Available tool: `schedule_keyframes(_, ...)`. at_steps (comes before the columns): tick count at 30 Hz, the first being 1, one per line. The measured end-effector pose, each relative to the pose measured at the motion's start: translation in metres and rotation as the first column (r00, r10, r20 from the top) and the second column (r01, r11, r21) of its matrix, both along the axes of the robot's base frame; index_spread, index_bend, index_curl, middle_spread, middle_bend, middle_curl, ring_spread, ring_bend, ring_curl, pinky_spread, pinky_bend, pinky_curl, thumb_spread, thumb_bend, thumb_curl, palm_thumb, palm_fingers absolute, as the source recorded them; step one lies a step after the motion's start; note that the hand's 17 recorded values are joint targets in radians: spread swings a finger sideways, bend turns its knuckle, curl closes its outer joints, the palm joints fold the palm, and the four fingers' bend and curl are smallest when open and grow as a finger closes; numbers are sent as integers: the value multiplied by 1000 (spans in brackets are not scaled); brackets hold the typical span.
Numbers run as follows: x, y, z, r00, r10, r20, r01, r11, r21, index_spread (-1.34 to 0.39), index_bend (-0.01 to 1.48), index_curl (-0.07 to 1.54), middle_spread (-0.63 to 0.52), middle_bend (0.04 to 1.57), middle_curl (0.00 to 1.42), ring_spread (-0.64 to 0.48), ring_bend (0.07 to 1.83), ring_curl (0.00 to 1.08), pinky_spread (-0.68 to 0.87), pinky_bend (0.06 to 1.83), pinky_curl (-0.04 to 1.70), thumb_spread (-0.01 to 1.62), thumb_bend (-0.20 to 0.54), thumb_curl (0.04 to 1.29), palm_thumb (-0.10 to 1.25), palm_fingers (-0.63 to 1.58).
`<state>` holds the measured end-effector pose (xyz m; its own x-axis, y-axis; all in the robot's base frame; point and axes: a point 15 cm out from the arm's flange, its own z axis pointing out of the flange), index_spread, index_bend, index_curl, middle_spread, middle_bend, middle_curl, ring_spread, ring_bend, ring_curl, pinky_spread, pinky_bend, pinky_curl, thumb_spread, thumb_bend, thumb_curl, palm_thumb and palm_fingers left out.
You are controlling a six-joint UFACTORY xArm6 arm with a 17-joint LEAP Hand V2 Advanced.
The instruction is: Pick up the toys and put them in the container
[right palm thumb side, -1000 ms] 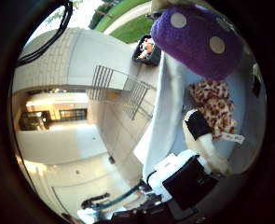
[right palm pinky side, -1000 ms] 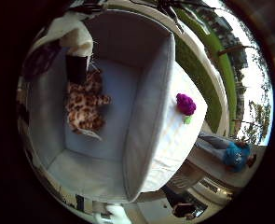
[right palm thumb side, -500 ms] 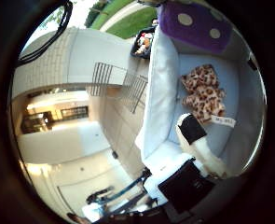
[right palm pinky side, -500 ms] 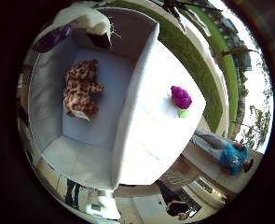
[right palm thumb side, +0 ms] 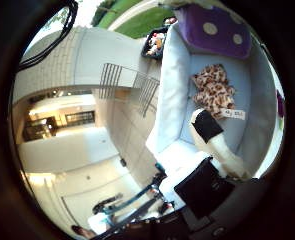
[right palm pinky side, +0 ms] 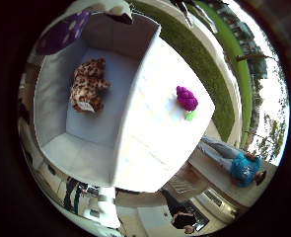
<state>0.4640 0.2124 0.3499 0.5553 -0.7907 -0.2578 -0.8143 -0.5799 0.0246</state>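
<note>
White table (right palm pinky side: 150, 148) carries container (right palm pinky side: 51, 89); purple toy (right palm pinky side: 187, 98)

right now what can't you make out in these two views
- Purple spotted toy: its top is cut off by the edge of the thumb side view.
- Hand: only part shows in the thumb side view, so its grip is unclear.
- Dark tray beyond the container: its contents are too small to identify.

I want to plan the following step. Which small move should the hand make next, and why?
Probably move across toward the purple grape toy, which lies on the white table outside the white container. The leopard-print toy and purple dotted toy already lie inside, and the hand appears empty.
</note>
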Motion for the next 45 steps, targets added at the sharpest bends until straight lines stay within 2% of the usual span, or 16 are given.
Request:
schedule_keyframes(3, -2, 1, 7, 1000, 14, 14, -14, 1000, 5, -390, 151, 267, 17, 323, 367, 310, 411, 313, 509, 449, 333, 1117, -27, 430, 765, 176)
schedule_keyframes(5, -2, 2, 14, 999, 16, 31, -16, 1000, 13, -390, 107, 243, 11, 465, 405, 307, 391, 304, 508, 406, 313, 1115, -25, 432, 770, 245)
schedule_keyframes(6, -3, 1, 16, 999, 17, 36, -18, 1000, 15, -383, 86, 219, 6, 589, 438, 306, 391, 301, 508, 370, 297, 1115, -26, 433, 771, 282)
schedule_keyframes(8, -3, 0, 18, 999, 18, 36, -19, 1000, 14, -375, 103, 210, 4, 624, 452, 305, 399, 305, 507, 358, 293, 1114, -25, 433, 774, 276)
schedule_keyframes(10, -5, -1, 24, 999, 20, 50, -21, 1000, 17, -369, 195, 241, 8, 397, 396, 304, 424, 320, 507, 400, 306, 1114, -25, 435, 779, 191)
schedule_keyframes(13, -5, -2, 26, 998, 20, 55, -22, 1000, 18, -365, 218, 259, 20, 228, 350, 301, 398, 314, 506, 438, 310, 1114, -26, 435, 781, 156)
schedule_keyframes(19, -3, -11, 35, 998, 4, 70, -6, 1000, 21, -353, 179, 268, 32, 167, 330, 297, 365, 302, 496, 440, 300, 1118, -30, 434, 766, 158)
schedule_keyframes(25, 18, -78, 56, 985, -118, 126, 115, 993, 28, -304, 179, 275, 32, 173, 325, 290, 363, 302, 494, 445, 288, 1120, -32, 432, 737, 204)
schedule_keyframes(32, 34, -186, 62, 952, -242, 189, 259, 964, -68, -235, 169, 276, 32, 184, 328, 292, 366, 306, 494, 453, 278, 1146, -32, 422, 692, 238)
schedule_keyframes(35, 42, -237, 57, 924, -323, 204, 343, 936, -75, -211, 160, 271, 27, 188, 333, 295, 377, 308, 493, 464, 274, 1159, -29, 418, 675, 264)
schedule_keyframes(38, 56, -270, 36, 908, -366, 203, 389, 918, -83, -199, 159, 266, 26, 191, 339, 291, 387, 311, 493, 468, 267, 1166, -26, 417, 670, 277)
schedule_keyframes(40, 71, -312, 9, 880, -430, 202, 453, 887, -84, -195, 159, 265, 25, 190, 340, 291, 388, 312, 493, 468, 266, 1166, -26, 417, 670, 277)
schedule_keyframes(45, 110, -322, -24, 858, -445, 257, 476, 877, -70, -178, 164, 264, 24, 190, 345, 290, 396, 314, 487, 467, 257, 1184, -39, 402, 594, 298)
